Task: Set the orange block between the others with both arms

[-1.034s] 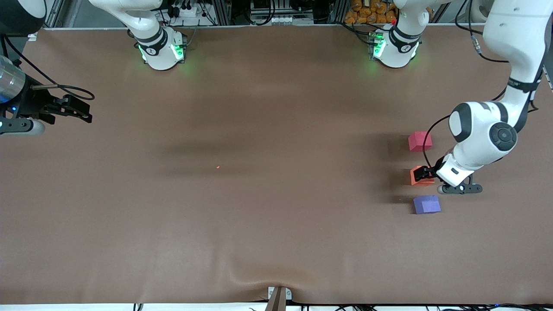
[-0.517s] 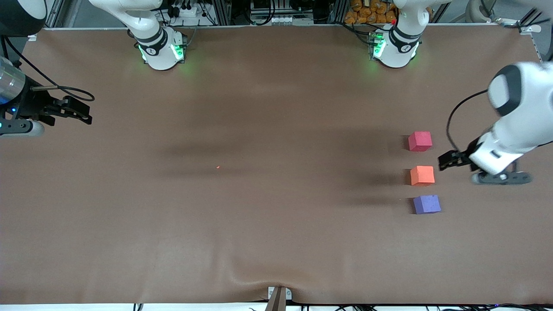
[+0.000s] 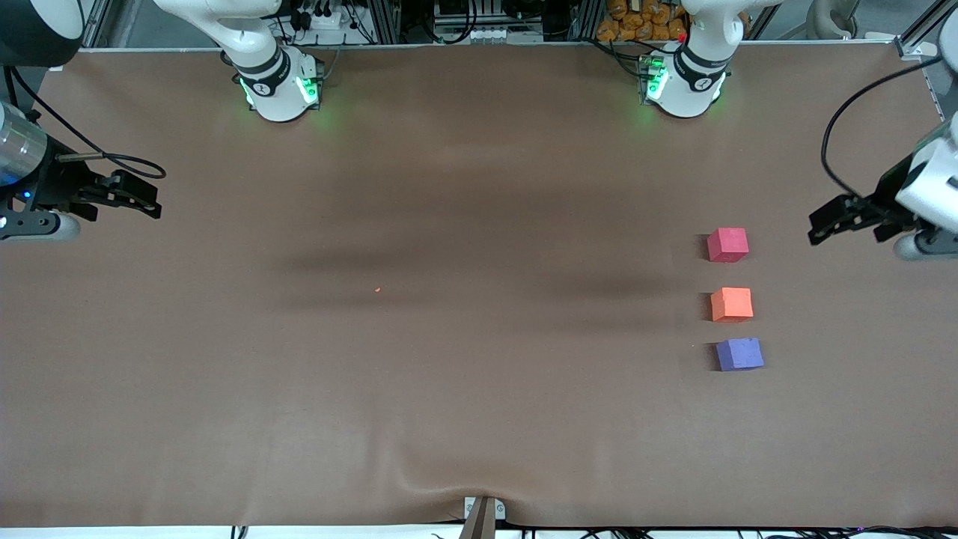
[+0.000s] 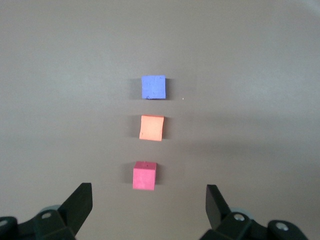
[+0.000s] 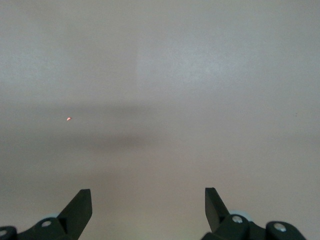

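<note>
Left gripper [image 3: 823,221], jaws open and empty, hangs over the table [image 3: 479,419] beside 3 cubes: the orange block [image 3: 731,304] sits between red-pink cube [image 3: 727,245] and purple-blue cube [image 3: 739,354]. Right gripper [image 3: 147,202], jaws open, waits well apart.

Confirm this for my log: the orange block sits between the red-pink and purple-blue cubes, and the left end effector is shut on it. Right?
Partly. The orange block is between the red-pink cube and purple-blue cube, but the left end effector is open and holds nothing, as the front view shows.
</note>
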Available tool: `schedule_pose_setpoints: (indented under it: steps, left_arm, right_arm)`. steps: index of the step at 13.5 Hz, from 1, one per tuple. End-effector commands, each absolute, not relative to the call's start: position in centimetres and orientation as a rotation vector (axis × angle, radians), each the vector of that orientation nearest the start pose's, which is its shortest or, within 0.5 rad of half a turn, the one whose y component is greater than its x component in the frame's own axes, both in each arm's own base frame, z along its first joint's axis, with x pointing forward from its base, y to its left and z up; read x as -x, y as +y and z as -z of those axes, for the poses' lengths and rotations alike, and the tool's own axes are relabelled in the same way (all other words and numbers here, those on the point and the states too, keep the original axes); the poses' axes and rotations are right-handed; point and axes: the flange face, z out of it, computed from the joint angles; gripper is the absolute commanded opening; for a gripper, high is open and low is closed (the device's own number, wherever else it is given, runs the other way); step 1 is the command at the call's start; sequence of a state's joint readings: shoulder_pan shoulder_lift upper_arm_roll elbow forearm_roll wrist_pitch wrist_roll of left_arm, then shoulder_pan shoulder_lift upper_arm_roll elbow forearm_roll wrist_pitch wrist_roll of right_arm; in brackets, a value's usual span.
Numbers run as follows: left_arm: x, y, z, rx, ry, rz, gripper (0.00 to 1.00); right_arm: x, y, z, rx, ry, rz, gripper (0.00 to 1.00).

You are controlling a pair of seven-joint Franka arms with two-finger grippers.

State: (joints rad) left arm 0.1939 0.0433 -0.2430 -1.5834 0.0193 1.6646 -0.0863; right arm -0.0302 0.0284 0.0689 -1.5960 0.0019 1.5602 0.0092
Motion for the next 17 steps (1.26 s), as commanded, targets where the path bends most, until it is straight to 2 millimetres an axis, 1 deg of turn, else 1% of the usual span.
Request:
schedule_pose_setpoints:
  steps: [1, 3, 4, 5, 6, 7, 8, 9, 11, 13, 15, 17]
  left_arm:
    - [-56.2, -3.1, -63.3, 3.174, -0.058, 0.046, 1.0]
    - [-56.0, -3.7, -63.3, 3.172, -0.044, 0.034, 1.0]
    - [-55.8, -3.2, -63.4, 3.169, -0.055, 0.014, 1.0]
    - [-55.7, -3.2, -63.3, 3.168, -0.055, 0.007, 1.0]
    - [-55.6, -2.7, -63.4, 3.171, -0.072, 0.004, 1.0]
    - [-54.9, -2.9, -63.5, 3.169, -0.071, -0.049, 1.0]
    - [-54.3, -3.3, -64.0, 3.166, -0.082, -0.057, 1.0]
    - [-53.5, -4.2, -64.5, 3.16, -0.065, -0.066, 1.0]
    - [-53.0, -3.9, -65.4, 3.155, -0.049, -0.051, 1.0]
    - [-53.0, -3.1, -65.9, 3.153, -0.063, -0.04, 1.0]
    - [-52.6, -3.1, -66.7, 3.127, -0.057, -0.078, 1.0]
    - [-52.4, -3.3, -66.8, 3.102, -0.048, -0.083, 1.0]
  right_arm:
    - [-55.9, 2.5, -59.6, 3.13, -0.069, -0.094, 1.0]
    - [-55.9, 2.3, -59.6, 3.13, -0.062, -0.099, 1.0]
    - [-55.9, 2.4, -59.6, 3.13, -0.067, -0.099, 1.0]
    - [-55.9, 2.3, -59.6, 3.13, -0.062, -0.096, 1.0]
    - [-56.0, 2.3, -59.6, 3.13, -0.062, -0.096, 1.0]
    - [-56.0, 2.4, -59.5, 3.13, -0.064, -0.096, 1.0]
    - [-56.1, 2.3, -59.6, 3.13, -0.062, -0.094, 1.0]
    - [-56.1, 2.3, -59.6, 3.13, -0.062, -0.094, 1.0]
    - [-56.1, 2.1, -59.6, 3.13, -0.057, -0.091, 1.0]
    - [-56.1, 2.0, -59.6, 3.13, -0.057, -0.089, 1.0]
    - [-56.1, 2.1, -59.6, 3.131, -0.057, -0.084, 1.0]
    - [-56.1, 1.9, -59.7, 3.13, -0.05, -0.089, 1.0]
